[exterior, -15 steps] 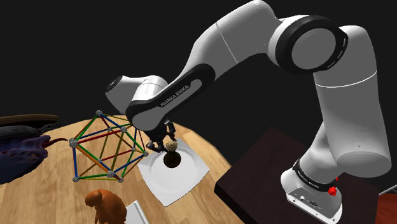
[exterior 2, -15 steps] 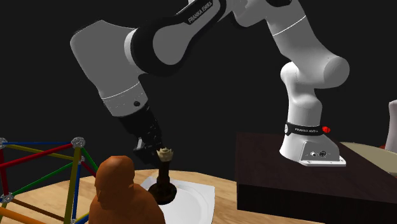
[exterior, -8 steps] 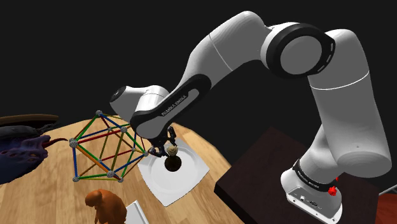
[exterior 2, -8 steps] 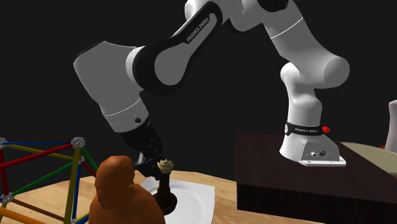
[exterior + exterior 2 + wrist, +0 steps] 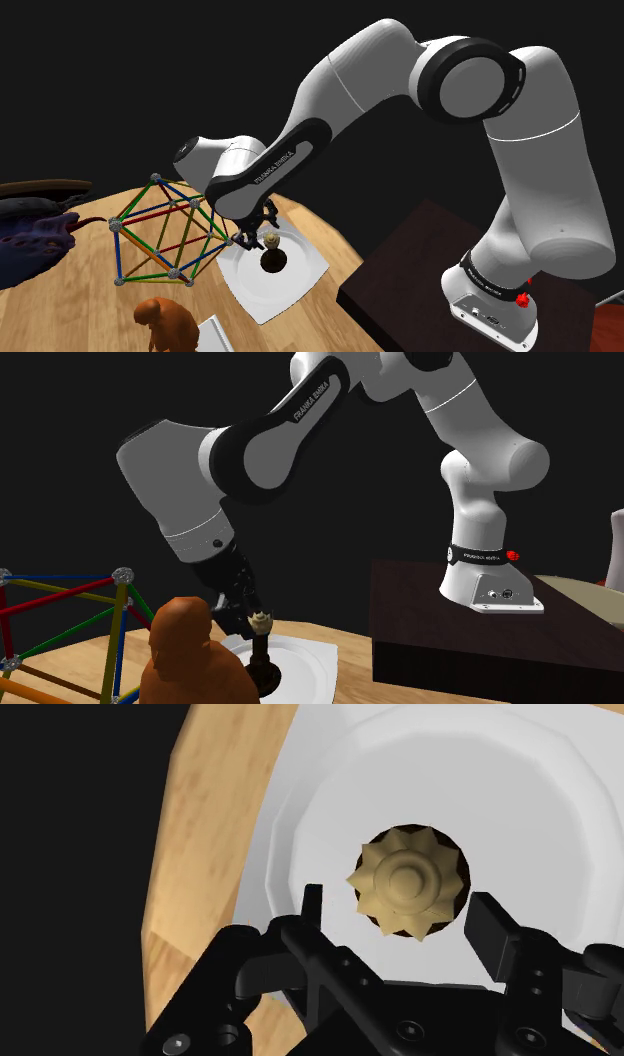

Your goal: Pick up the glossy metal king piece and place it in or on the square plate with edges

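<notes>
The king piece (image 5: 271, 252), with a dark body and a pale tan crown, stands upright on the white square plate (image 5: 300, 278) near the wooden table's edge. My gripper (image 5: 263, 229) hangs just above it, at crown height. In the wrist view the crown (image 5: 408, 884) lies between the two black fingers (image 5: 313, 909), which stand apart, with a visible gap on one side. The gripper (image 5: 400, 904) is open and holds nothing. The second exterior view shows the piece (image 5: 262, 650) resting on the plate (image 5: 308, 664) below the gripper (image 5: 250, 608).
A coloured rod-and-ball frame (image 5: 165, 235) stands right beside the plate. An orange-brown figurine (image 5: 165, 322) sits nearer the camera, and a purple object (image 5: 30, 245) lies at the shoulder view's left. The dark stand (image 5: 420, 270) borders the round table (image 5: 325, 232).
The gripper came down with the king piece, set its base on the plate, then its fingers spread apart and let the crown go.
</notes>
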